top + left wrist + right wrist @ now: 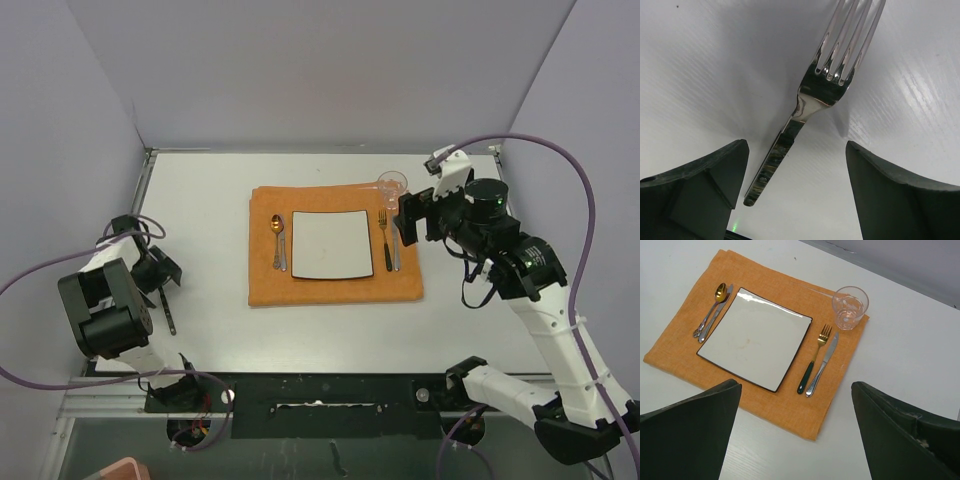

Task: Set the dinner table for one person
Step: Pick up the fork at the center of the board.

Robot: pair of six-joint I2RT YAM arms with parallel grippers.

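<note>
- While the left gripper [797,146] hangs low over it, the table [700,75] lies right under the jaws, which stand apart and grasp nothing.
- This spot is near the table's left edge.
- A silver fork [827,85] lies flat on the table, its handle end in the gap between the two fingers, touching neither, with the tines pointing away.
- The right gripper [796,386] hovers higher, over the table's right part at the edge of the orange mat [685,355]. Its jaws are spread wide and hold nothing.
- The table is a large flat rectangle, matte white, with thin metal edging and a faint ribbed grain up close.
- It stretches away from both arm bases.
- At its middle the mat carries a square white plate [757,335], cutlery on both sides and a glass [850,306] at the far right corner.
</note>
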